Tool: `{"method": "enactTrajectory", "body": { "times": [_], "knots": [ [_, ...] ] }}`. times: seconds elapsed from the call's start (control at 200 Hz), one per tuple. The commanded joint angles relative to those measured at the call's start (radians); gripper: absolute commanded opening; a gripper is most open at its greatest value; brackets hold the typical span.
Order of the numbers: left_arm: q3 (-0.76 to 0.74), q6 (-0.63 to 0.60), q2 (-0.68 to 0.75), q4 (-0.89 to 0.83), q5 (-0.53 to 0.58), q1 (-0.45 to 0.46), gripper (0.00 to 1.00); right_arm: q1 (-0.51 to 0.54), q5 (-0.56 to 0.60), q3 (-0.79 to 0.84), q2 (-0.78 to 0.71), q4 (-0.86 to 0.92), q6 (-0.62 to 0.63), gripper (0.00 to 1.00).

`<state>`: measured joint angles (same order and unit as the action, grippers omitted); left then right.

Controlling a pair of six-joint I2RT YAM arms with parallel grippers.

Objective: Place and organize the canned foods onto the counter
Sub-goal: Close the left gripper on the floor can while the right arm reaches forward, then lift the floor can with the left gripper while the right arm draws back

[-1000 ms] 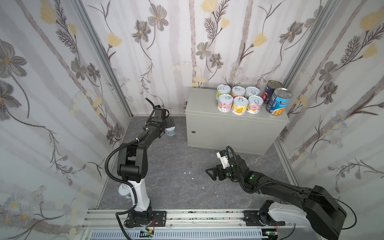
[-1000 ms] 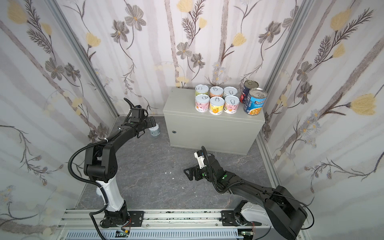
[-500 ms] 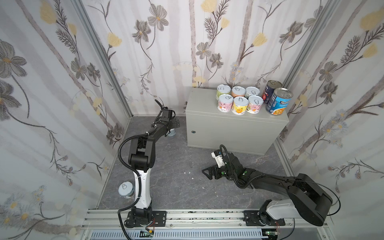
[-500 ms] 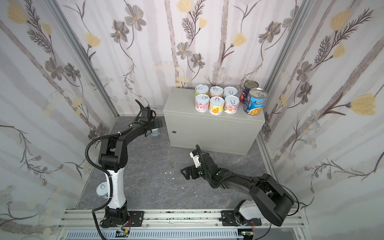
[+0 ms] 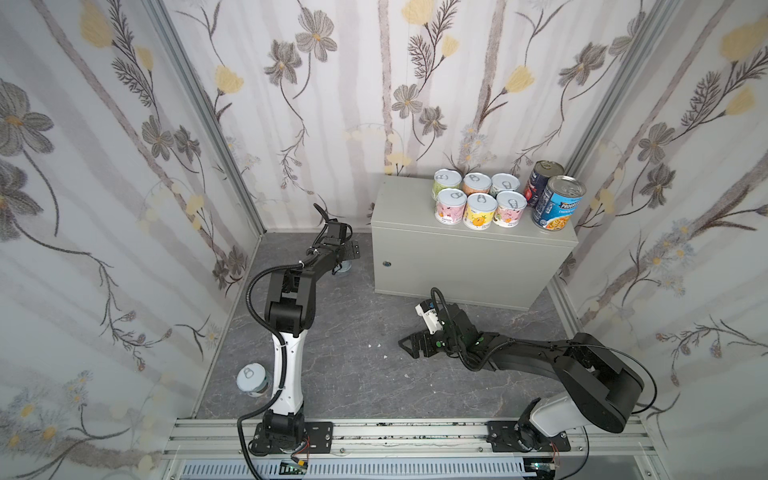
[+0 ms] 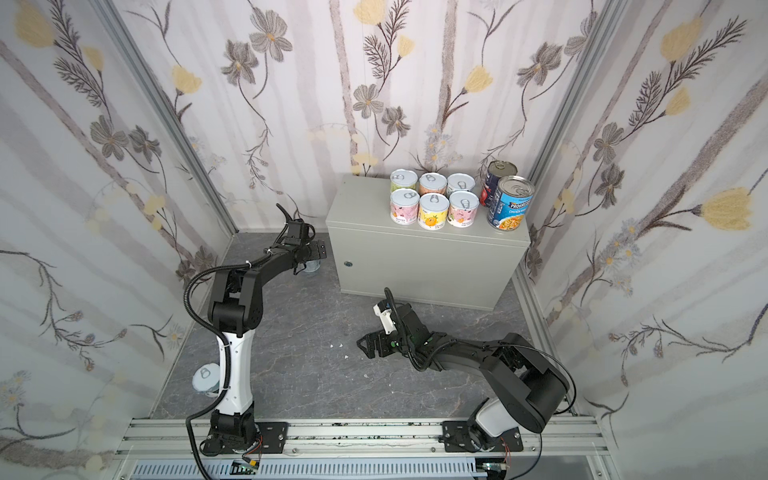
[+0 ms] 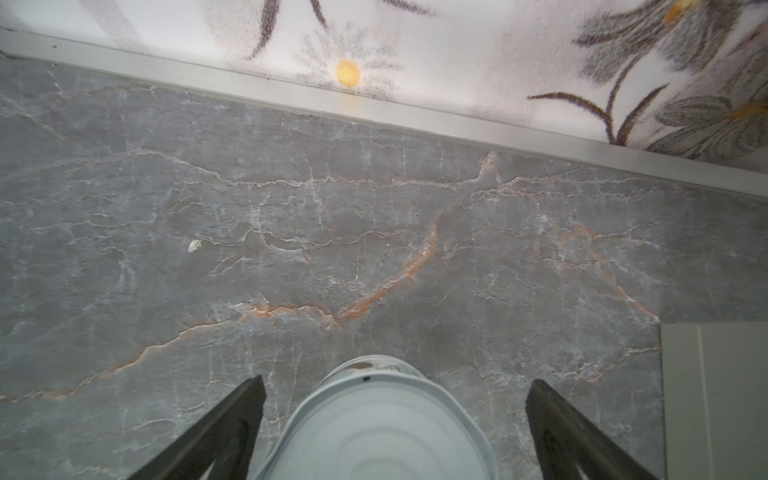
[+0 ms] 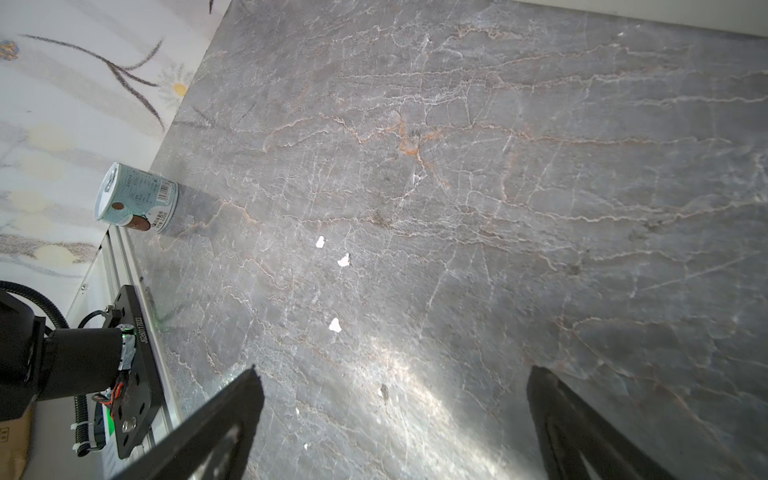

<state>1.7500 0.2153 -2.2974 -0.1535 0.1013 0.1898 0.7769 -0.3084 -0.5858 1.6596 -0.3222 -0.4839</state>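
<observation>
Six short pastel cans [image 5: 478,201] and two taller cans [image 5: 555,199] stand on the right half of the counter [image 5: 399,208], a light-grey metal box; both top views show them. A pale teal can [image 7: 382,428] stands on the floor left of the counter, between the fingers of my open left gripper [image 7: 397,384], which do not touch it. In a top view the left gripper [image 5: 343,262] covers most of that can [image 5: 344,272]. Another teal can [image 5: 251,377] [image 8: 135,199] stands by the left arm's base. My right gripper [image 5: 409,345] [image 8: 392,374] hangs open and empty over bare floor.
Floral walls close in the dark marbled floor [image 5: 353,324] on three sides, and a metal rail [image 5: 415,432] runs along the front. The counter's side [image 7: 715,399] stands near the left gripper. Small white crumbs [image 8: 332,257] lie on the floor.
The left arm's elbow swung right and its gripper slid over the can by the counter, uncovering the can near its base. The right gripper drifted slightly left. Both stayed open.
</observation>
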Motion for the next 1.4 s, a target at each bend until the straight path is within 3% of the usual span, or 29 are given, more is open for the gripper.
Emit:
{"method": "enactTrajectory", "body": {
  "times": [0.0,0.689,0.904,1.054,1.394],
  "knots": [
    [0.022,-0.004,-0.019,0.017,0.006,-0.003,1.0,0.001,-0.018,-0.017,0.015,-0.048,0.012,1.0],
    [0.053,0.07,-0.074,-0.073,-0.038,-0.004,0.92,0.001,-0.04,0.0,0.05,-0.105,0.009,1.0],
    [0.089,0.065,-0.097,-0.098,-0.038,-0.003,0.78,0.001,-0.035,0.014,0.045,-0.114,0.008,1.0],
    [0.073,0.038,-0.071,-0.1,-0.014,0.004,0.7,0.001,-0.033,0.016,0.038,-0.113,0.007,1.0],
    [-0.015,-0.023,0.091,-0.101,0.037,0.009,0.66,0.007,-0.02,0.029,-0.029,-0.092,-0.008,1.0]
  ]
}}
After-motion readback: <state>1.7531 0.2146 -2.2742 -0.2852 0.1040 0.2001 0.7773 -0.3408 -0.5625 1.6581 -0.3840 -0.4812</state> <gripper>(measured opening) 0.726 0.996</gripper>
